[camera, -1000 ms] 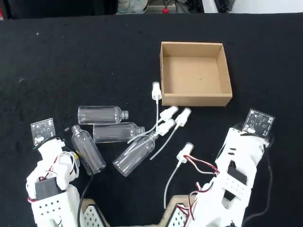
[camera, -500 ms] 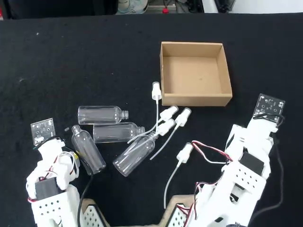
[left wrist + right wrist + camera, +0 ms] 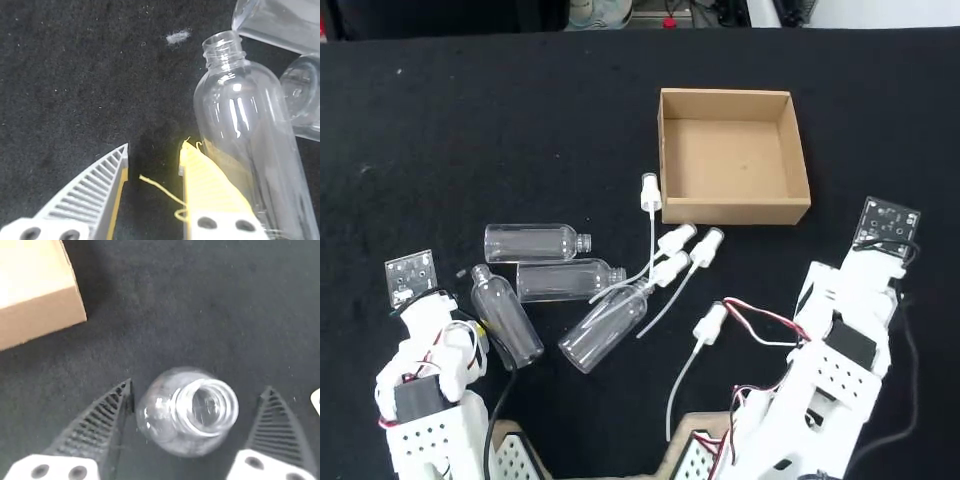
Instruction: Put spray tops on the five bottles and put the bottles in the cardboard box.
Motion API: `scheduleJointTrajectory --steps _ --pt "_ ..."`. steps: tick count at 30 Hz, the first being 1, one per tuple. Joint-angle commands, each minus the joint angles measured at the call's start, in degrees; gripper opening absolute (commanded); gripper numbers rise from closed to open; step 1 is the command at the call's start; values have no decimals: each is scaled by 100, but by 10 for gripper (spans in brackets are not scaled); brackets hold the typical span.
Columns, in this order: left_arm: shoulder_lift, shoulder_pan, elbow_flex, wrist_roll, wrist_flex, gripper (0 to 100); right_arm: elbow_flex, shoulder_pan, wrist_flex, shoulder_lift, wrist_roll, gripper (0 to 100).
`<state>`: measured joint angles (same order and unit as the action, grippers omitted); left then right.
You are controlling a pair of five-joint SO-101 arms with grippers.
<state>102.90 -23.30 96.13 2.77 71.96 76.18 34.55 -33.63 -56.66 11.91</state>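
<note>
Four clear bottles lie uncapped left of centre: one [image 3: 535, 242], a second [image 3: 568, 280], a third [image 3: 505, 315] and a fourth [image 3: 605, 325]. Several white spray tops with long tubes, such as one [image 3: 651, 192] and another [image 3: 710, 322], lie between them and the empty cardboard box [image 3: 733, 155]. A further bottle [image 3: 182, 412] stands upright, its open neck between the spread fingers of my right gripper [image 3: 197, 390]; whether they touch it I cannot tell. My left gripper [image 3: 155, 150] is open over bare cloth, beside a lying bottle [image 3: 240, 140].
Black cloth covers the table. The left arm [image 3: 430, 370] sits at the front left, the right arm [image 3: 840, 350] at the front right with loose wires beside it. A box corner [image 3: 35, 290] is near the right gripper.
The right arm swung to the right and a little farther from the front edge, then held still. The left arm, bottles and spray tops have not moved.
</note>
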Motion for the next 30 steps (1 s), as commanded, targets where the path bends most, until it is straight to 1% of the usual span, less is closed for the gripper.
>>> scheduleJointTrajectory --steps 1,5,7,9,11,12,14,16,17,19,22,24,26,28,30 --pt "35 -48 127 9 35 163 198 -79 800 -84 -26 241" --pt "35 -31 127 9 35 163 778 88 2004 -75 -26 114" --pt "35 13 127 9 35 163 919 255 2418 -75 -26 90" --pt "35 22 127 9 26 163 866 440 2444 -84 -26 89" --pt "44 13 92 18 -18 166 637 580 2233 -84 -35 89" --pt "44 -40 4 18 -185 166 426 615 1969 -92 -44 89" --pt "44 -119 -286 18 -545 164 -171 615 1099 -163 -62 89" --pt "44 -277 -708 88 -905 166 -989 571 -123 -330 -79 89" --pt "44 -303 -884 237 -1064 166 -1464 484 -774 -426 -79 89" --pt "44 -189 -1165 536 -1398 166 -2387 255 -1987 -637 -79 87" --pt "44 215 -1297 536 -1943 166 -3433 -281 -3288 -998 -79 85" --pt "44 488 -1323 316 -2224 166 -3758 -721 -3815 -1262 -79 85" --pt "-18 690 -1481 132 -2347 167 -3785 -1090 -4114 -1543 -79 85" --pt "-26 884 -1842 132 -2145 167 -3732 -1354 -4264 -1763 -79 85" --pt "-53 1200 -2387 158 -1697 169 -3591 -1398 -4273 -1965 -53 85"
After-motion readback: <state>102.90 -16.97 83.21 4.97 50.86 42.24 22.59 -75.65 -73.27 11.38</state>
